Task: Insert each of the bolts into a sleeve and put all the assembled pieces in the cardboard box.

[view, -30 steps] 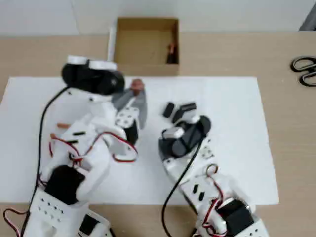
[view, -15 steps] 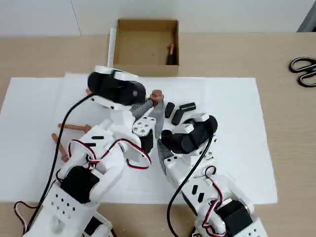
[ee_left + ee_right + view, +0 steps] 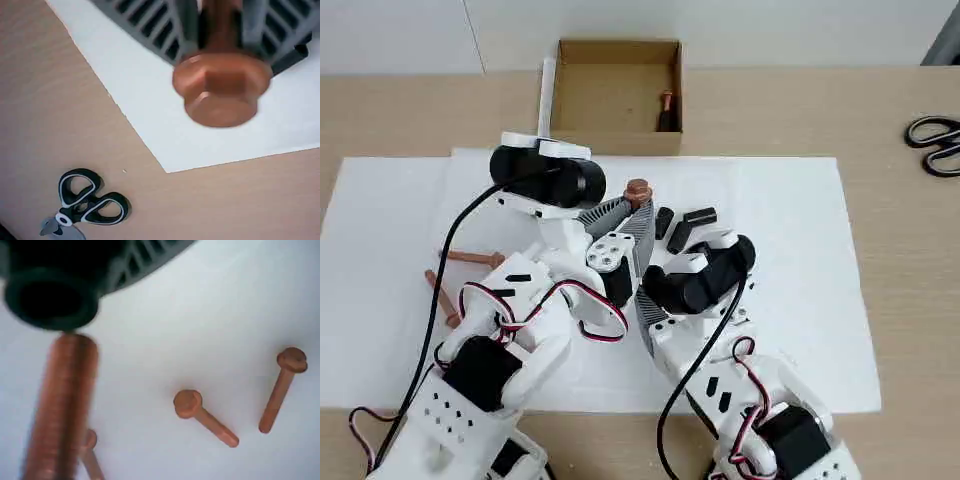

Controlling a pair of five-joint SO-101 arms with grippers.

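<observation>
- Bolt point(image 3: 222, 87): copper-coloured, hex head on a round flange, threaded shank. Sleeve point(image 3: 50, 300): short black tube with a round open mouth.
- Left gripper point(image 3: 220, 22) is clamped on the bolt's shank between grey ribbed fingers point(image 3: 145, 25). The head sticks out past the tips.
- Right gripper point(image 3: 65, 275) is closed on the sleeve, with the mouth clear of its fingers.
- Right wrist view: the shank end sits right at the rim of the sleeve's mouth, not inside it.
- High view: the bolt head is over the white paper sheet point(image 3: 800, 300), between the two arms and near the front wall of the cardboard box point(image 3: 617, 140).
- The box is brown and open-topped, on the bench point(image 3: 880, 100) at the far edge of the paper. One assembled piece point(image 3: 666, 108) lies against its right wall.
- Loose sleeves point(image 3: 700, 215) lie on the paper just right of the bolt head. Loose bolts point(image 3: 470, 257) lie on the paper left of the left arm.
- Black-handled scissors point(image 3: 935, 143) lie on the bare wood, well off to the right.
- Versus 1 s ago: the left gripper has carried the bolt right, toward the middle of the paper. The right arm has stayed roughly in place, so the two grippers are now close together. Over the last half second both arms shifted only slightly left.
</observation>
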